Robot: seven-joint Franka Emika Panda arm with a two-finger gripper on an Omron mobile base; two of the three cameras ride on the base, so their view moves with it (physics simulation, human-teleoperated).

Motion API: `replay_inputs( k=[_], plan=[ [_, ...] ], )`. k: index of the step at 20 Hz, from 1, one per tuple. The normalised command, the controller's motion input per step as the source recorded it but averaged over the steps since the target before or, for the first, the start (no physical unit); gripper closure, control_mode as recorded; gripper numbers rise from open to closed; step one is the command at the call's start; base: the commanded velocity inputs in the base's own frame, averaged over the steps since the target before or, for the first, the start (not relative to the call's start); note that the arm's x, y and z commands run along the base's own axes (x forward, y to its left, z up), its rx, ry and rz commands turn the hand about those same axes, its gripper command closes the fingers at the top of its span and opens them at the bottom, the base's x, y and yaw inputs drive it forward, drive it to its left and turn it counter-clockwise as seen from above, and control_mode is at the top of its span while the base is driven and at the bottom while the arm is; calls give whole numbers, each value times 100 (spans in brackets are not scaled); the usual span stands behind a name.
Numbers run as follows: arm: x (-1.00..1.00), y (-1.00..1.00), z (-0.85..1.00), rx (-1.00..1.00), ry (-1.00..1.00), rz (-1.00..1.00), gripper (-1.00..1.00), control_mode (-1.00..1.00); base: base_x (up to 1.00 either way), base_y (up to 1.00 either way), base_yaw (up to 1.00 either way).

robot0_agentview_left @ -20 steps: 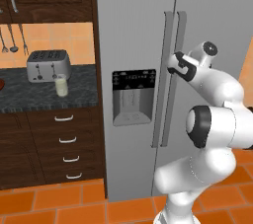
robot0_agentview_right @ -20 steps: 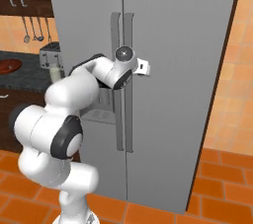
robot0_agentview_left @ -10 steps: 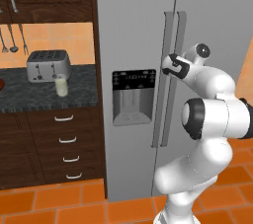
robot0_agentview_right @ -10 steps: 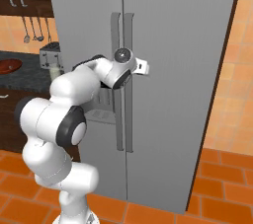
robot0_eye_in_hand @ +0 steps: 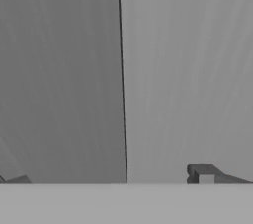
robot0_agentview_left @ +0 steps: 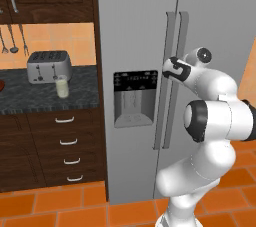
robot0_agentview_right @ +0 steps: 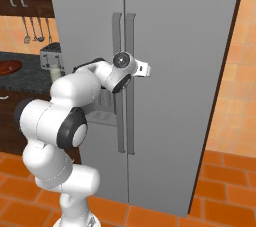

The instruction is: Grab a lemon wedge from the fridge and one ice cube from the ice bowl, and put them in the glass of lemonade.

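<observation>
Since the earlier pictures the elbow of the white arm has swung a little, while its two-finger gripper (robot0_agentview_right: 146, 69) has stayed almost in the same place at the fridge handles and its jaws have begun to narrow only slightly. The gripper is nearly fully open and holds nothing; in the hand view the two dark finger tips (robot0_eye_in_hand: 205, 173) stand far apart at the bottom, with the vertical seam between the two doors running between them. Directly in front of the hand is the tall light-grey double-door fridge (robot0_agentview_left: 140, 31), still shut. Its long vertical handles (robot0_agentview_left: 172, 76) rise just beside the hand, and their long axis goes up and down, so I judge that the jaws must take one handle from its two sides, across this axis, and then pull the door toward the robot. Whether the fingers already reach around a handle I cannot tell. The lemon wedge is hidden, presumably behind these doors. Further from the hand, well apart to its left, the small clear glass of pale lemonade (robot0_agentview_left: 62, 88) stands on the dark stone counter (robot0_agentview_left: 30, 98), just in front of the silver toaster (robot0_agentview_left: 48, 65).
</observation>
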Motion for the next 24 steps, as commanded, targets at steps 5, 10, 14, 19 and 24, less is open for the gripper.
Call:
replay_inputs(
  k=[5,10,14,19,24],
  plan=[
    [4,0,0,0,0,0,100,-100,0,0,0],
    [0,0,0,0,0,0,100,-100,0,0,0],
    [0,-61,0,0,0,-8,100,-100,0,0,0],
    [-5,-84,1,1,-1,-12,100,-100,0,0,0],
    [-28,-77,11,2,-1,-15,100,-100,0,0,0]
  ],
)
